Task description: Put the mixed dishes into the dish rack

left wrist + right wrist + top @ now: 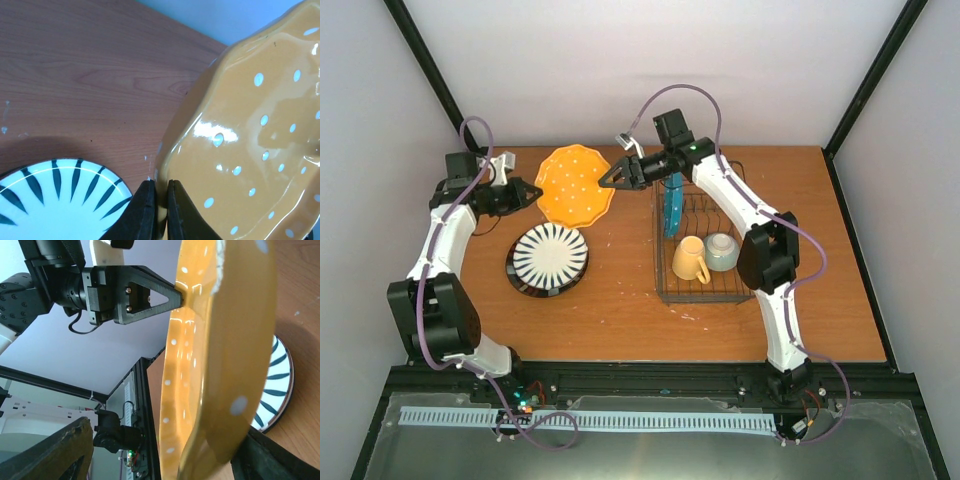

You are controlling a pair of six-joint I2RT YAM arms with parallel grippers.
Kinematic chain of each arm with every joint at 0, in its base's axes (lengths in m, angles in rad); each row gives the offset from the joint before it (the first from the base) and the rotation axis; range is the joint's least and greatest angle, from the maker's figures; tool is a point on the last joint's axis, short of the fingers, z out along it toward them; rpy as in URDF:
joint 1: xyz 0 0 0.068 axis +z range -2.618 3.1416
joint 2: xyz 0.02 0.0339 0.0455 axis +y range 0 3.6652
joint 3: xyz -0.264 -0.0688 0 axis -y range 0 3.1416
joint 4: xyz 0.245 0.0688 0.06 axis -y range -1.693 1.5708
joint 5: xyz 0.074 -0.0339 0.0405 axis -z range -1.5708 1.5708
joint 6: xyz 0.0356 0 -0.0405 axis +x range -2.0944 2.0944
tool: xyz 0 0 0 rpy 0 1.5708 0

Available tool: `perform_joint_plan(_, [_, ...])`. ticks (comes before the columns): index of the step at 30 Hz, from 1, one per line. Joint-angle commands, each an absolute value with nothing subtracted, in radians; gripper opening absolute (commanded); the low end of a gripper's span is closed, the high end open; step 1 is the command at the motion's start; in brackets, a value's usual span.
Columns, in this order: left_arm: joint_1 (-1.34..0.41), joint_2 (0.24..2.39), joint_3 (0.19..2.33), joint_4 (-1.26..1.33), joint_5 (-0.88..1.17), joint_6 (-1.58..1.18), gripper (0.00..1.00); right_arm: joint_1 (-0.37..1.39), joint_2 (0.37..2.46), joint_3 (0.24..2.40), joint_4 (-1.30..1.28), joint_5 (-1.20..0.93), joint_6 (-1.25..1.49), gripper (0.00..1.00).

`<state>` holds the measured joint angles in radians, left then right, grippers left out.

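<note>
The orange dotted plate is held off the table and tilted, between my two arms. My left gripper is shut on its left rim; the fingers pinch the rim in the left wrist view. My right gripper is open, its jaws standing wide on either side of the plate's right rim. The black-and-white striped plate lies flat on the table below, with a dark rim showing under it. The dish rack holds the upright teal plate, the yellow mug and the pale green bowl.
The rack stands right of centre under my right arm. The striped plate also shows in the left wrist view and in the right wrist view. White walls with black frame posts close the table at the back and sides.
</note>
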<state>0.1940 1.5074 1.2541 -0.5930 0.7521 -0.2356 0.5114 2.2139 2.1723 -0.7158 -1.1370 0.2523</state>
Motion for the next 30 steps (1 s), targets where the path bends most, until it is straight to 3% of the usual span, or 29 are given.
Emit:
perform_joint_plan(1, [0.183,1.479,1.322,-0.478,0.861,-0.302,0.01,0.536,2.234,2.237,-0.730,-1.154,0.256,0.74])
perform_joint_plan(4, [0.180,1.469,1.315,-0.454,0.867,-0.316,0.01,0.548,2.241,2.236,-0.729,-1.158,0.259,0.73])
perform_joint_plan(7, [0.174,1.468,1.312,-0.426,0.878,-0.338,0.00,0.563,2.252,2.247,-0.713,-1.169,0.268,0.64])
perform_joint_plan(13, [0.137,1.493,1.332,-0.372,0.901,-0.376,0.01,0.592,2.281,2.299,-0.671,-1.205,0.304,0.04])
perform_joint_plan(18, [0.129,1.508,1.348,-0.384,0.891,-0.365,0.02,0.592,2.261,2.306,-0.659,-1.151,0.304,0.03])
perform_joint_plan(20, [0.128,1.523,1.370,-0.437,0.847,-0.334,0.16,0.590,2.243,2.306,-0.658,-1.094,0.303,0.03])
perform_joint_plan(22, [0.128,1.541,1.403,-0.501,0.781,-0.292,0.41,0.581,2.224,2.309,-0.667,-1.015,0.312,0.03])
perform_joint_plan(28, [0.128,1.536,1.488,-0.571,0.504,-0.232,0.51,0.529,2.168,2.363,-0.721,-0.860,0.316,0.03])
perform_joint_plan(30, [0.129,1.507,1.487,-0.541,0.388,-0.238,0.59,0.516,2.147,2.409,-0.759,-0.789,0.297,0.03])
